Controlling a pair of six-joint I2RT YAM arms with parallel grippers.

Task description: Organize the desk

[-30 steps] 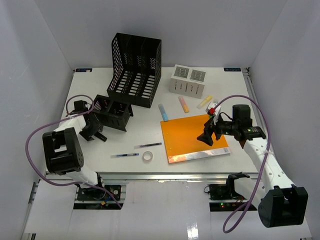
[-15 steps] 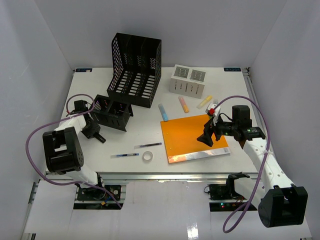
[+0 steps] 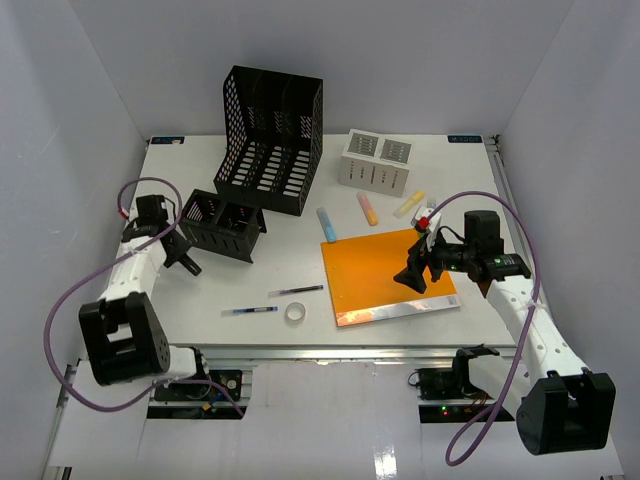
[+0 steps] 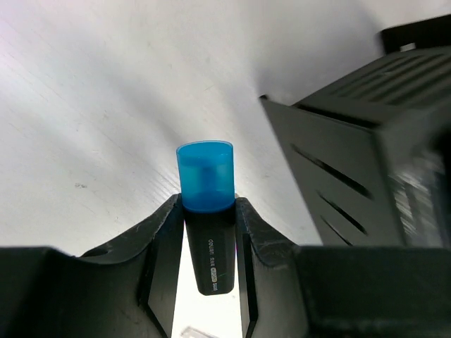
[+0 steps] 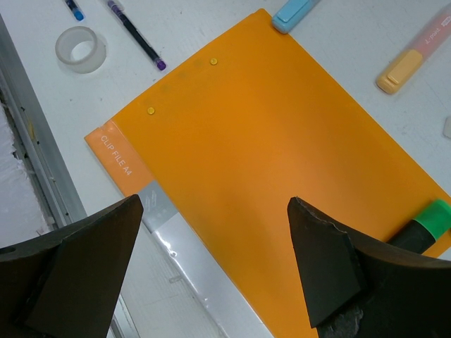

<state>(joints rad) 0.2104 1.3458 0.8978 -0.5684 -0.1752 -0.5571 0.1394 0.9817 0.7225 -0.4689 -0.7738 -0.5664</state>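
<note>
On the left of the white desk [image 3: 190, 185], my left gripper [image 3: 180, 257] is shut on a black highlighter [image 3: 191, 267]. The left wrist view shows the jaws clamped on the black barrel of the highlighter [image 4: 206, 176], its blue cap sticking out past my left gripper [image 4: 206, 205] above the desk [image 4: 106, 105]. A small black organizer [image 3: 225, 225] lies just to the right; the same organizer [image 4: 352, 162] fills the right of the wrist view. My right gripper [image 3: 412, 275] hangs open over an orange clip file [image 3: 385, 275], and in its wrist view my right gripper [image 5: 215, 204] holds nothing above the clip file [image 5: 282, 141].
A tall black mesh file rack [image 3: 270, 140] and a white pen holder [image 3: 375, 162] stand at the back. Blue [image 3: 327, 225], peach [image 3: 368, 208] and yellow [image 3: 409, 204] highlighters lie behind the file. Two pens [image 3: 250, 311] [image 3: 297, 291] and a tape roll [image 3: 295, 313] lie near the front rail. A green-capped marker [image 5: 430, 222] lies on the file's edge.
My left gripper has closed on the highlighter beside the small organizer and the left arm has shifted slightly back and left. The right arm has not moved.
</note>
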